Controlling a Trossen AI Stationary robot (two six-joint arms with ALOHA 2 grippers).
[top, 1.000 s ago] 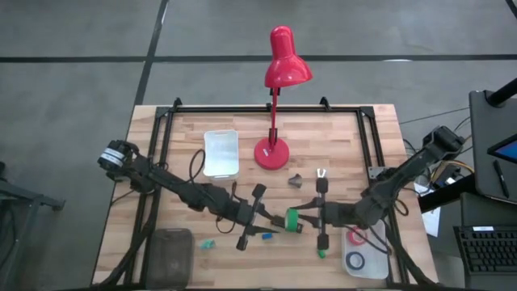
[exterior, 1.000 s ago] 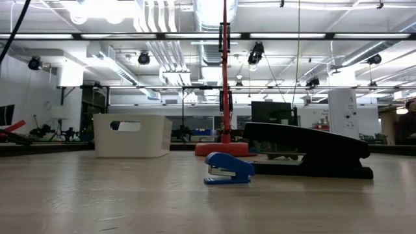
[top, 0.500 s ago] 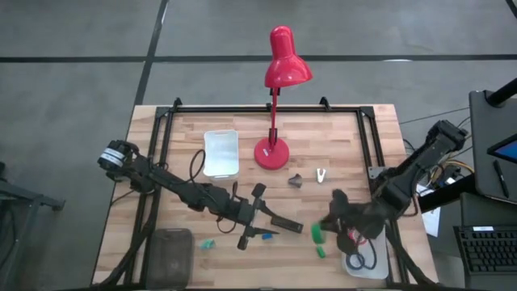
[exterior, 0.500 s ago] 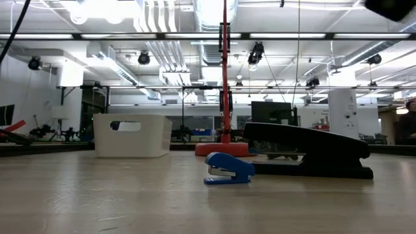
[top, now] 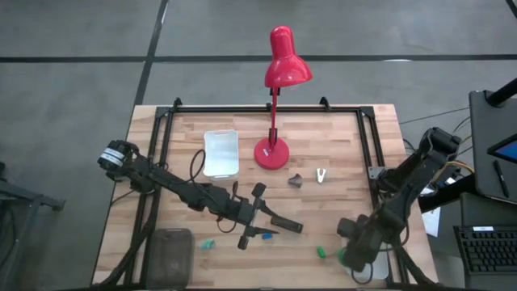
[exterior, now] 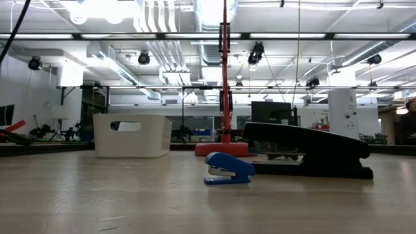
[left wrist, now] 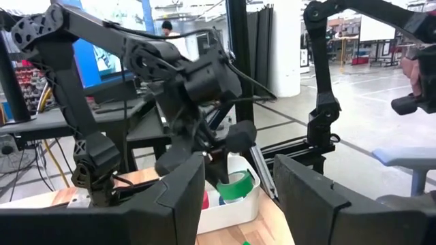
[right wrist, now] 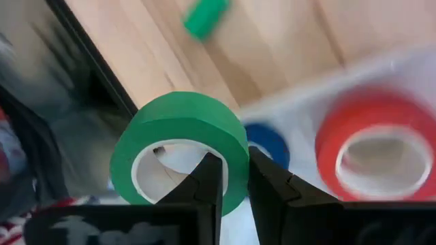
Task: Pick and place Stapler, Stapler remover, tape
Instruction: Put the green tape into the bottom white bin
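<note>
Two dark jointed arms
Both arms were matte black with blocky segments; the left arm [top: 186, 194] trailed looped black cables (near its forearm).

Green ring-shaped tape roll [right wrist: 182, 144], pale inner core. Red tape roll [right wrist: 376, 151] and blue tape roll [right wrist: 267, 144] in white tray [right wrist: 415, 64]. Red desk lamp [top: 279, 89]. Light wood-grain tabletop [top: 339, 141]. Black oblong stapler [exterior: 305, 151]; small blue stapler [exterior: 229, 168].

A robotics lab is showing beyond the wooden bench [top: 339, 145]. Exposed ceiling ducts [exterior: 156, 26] and strip lights are running overhead, with monitors [exterior: 270, 110] standing behind.
</note>
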